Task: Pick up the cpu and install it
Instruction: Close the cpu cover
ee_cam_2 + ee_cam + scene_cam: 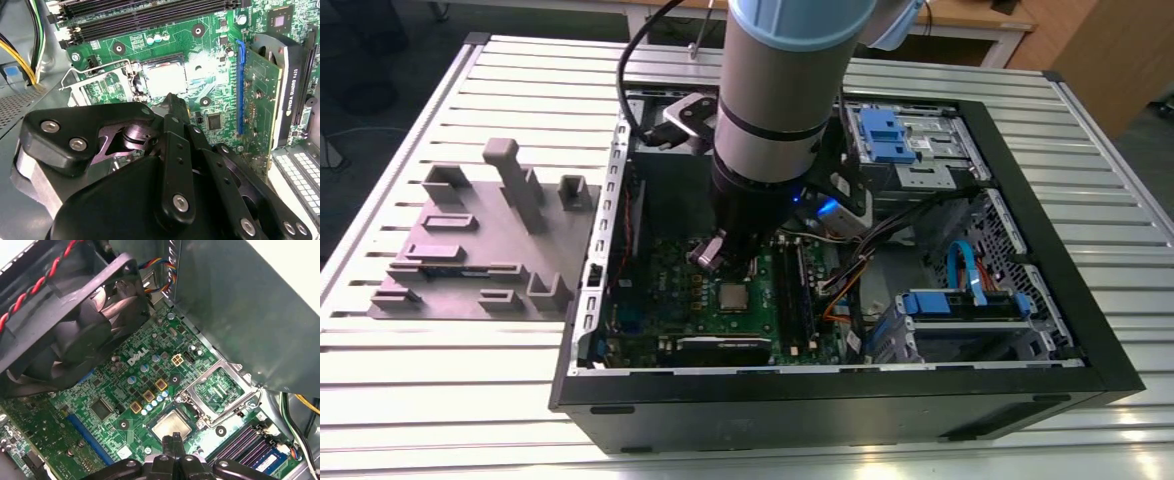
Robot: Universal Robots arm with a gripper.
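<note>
silvery-grey and square, the cpu (172, 426) lies flat in its socket on the green motherboard (120, 390), with the hinged socket frame (217, 390) swung open just beside it. the first wrist view shows the tool (175, 440) right over the chip's near edge, its black fingertips drawn together with nothing between them, and a dark case fan (75, 335) with red and black wires off to one side. the second wrist view looks past the tool (172, 102) from the other side and takes in the cpu (167, 80), the memory slots (140, 15) and an upright expansion card (260, 90). the exterior view gives the wider setting: the arm (781, 90) reaching down into the open computer case (854, 400), which sits on a slatted metal surface (454, 380) with a grey moulded fixture (480, 250) on the exterior view's left.
</note>
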